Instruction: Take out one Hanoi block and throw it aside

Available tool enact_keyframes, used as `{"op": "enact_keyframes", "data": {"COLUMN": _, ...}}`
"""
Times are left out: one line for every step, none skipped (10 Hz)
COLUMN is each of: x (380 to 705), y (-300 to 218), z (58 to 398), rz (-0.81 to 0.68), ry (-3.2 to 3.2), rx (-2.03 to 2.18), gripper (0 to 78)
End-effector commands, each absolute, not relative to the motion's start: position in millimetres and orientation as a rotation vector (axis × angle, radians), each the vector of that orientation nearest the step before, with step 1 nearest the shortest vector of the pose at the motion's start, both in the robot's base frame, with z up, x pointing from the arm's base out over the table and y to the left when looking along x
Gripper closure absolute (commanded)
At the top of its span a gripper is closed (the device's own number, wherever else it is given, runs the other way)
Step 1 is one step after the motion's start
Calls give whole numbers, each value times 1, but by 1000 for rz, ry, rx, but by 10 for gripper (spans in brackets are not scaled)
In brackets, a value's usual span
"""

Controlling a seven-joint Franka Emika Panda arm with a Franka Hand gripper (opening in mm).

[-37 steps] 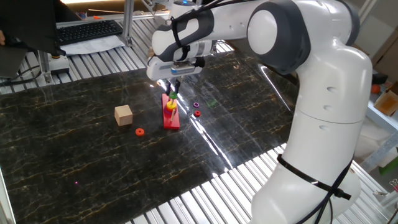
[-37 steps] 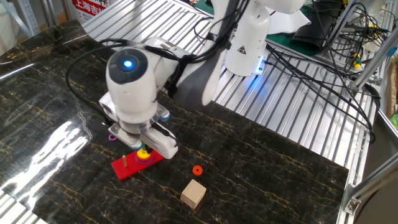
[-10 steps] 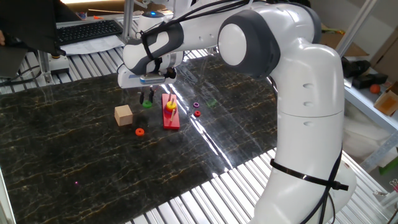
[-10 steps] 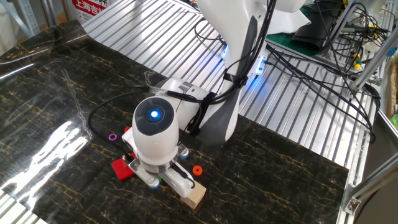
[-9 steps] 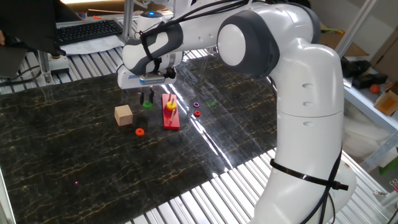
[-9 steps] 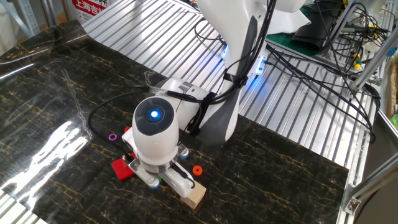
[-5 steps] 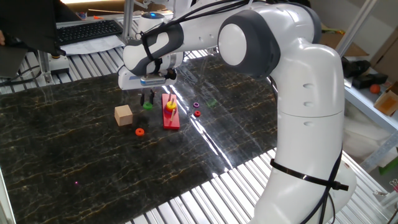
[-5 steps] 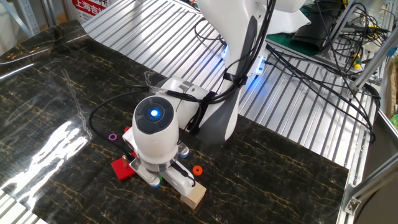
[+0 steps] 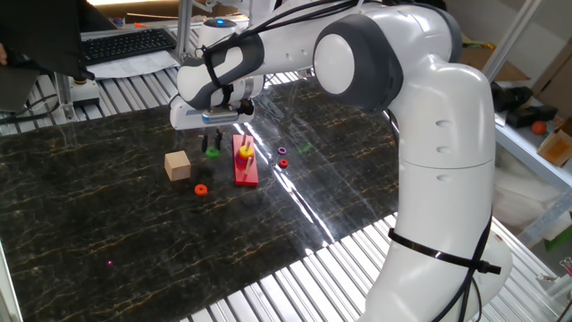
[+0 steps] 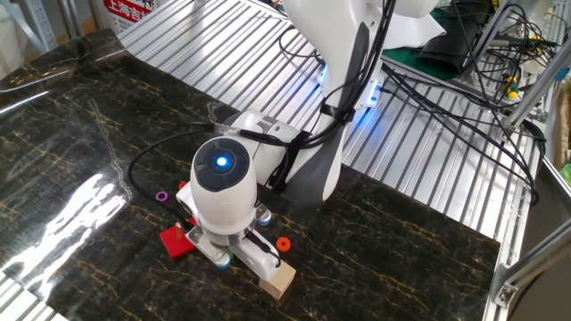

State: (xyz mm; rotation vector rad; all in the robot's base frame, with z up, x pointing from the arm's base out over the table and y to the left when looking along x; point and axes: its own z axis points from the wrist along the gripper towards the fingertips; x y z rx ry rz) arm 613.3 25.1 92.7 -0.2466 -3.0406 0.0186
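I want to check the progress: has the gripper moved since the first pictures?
Yes. The gripper was above the red peg base; now it hangs beside it, toward the wooden cube, with the green ring.

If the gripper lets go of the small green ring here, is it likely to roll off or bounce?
The green ring looks flat and thin, so it would probably settle flat rather than roll far. It hangs low at the gripper, so little bounce seems likely. Being tiny, it is probably very light and easily nudged.
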Motion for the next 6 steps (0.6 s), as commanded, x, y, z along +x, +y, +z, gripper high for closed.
{"op": "enact_keyframes", "data": {"x": 615, "y": 25, "z": 95, "rz": 17, "ry": -3047, "rx": -261, "gripper": 752}}
{"op": "enact_keyframes", "data": {"x": 615, "y": 25, "z": 95, "rz": 17, "ry": -3047, "rx": -262, "gripper": 752}}
{"op": "enact_keyframes", "data": {"x": 615, "y": 25, "z": 95, "rz": 17, "ry": -3049, "rx": -267, "gripper": 3}}
{"op": "enact_keyframes", "data": {"x": 615, "y": 25, "z": 95, "rz": 17, "ry": -3049, "rx": -267, "gripper": 3}}
{"op": "enact_keyframes", "data": {"x": 615, "y": 25, "z": 95, "rz": 17, "ry": -3049, "rx": -267, "gripper": 3}}
{"op": "enact_keyframes", "data": {"x": 615, "y": 25, "z": 95, "rz": 17, "ry": -3049, "rx": -267, "gripper": 3}}
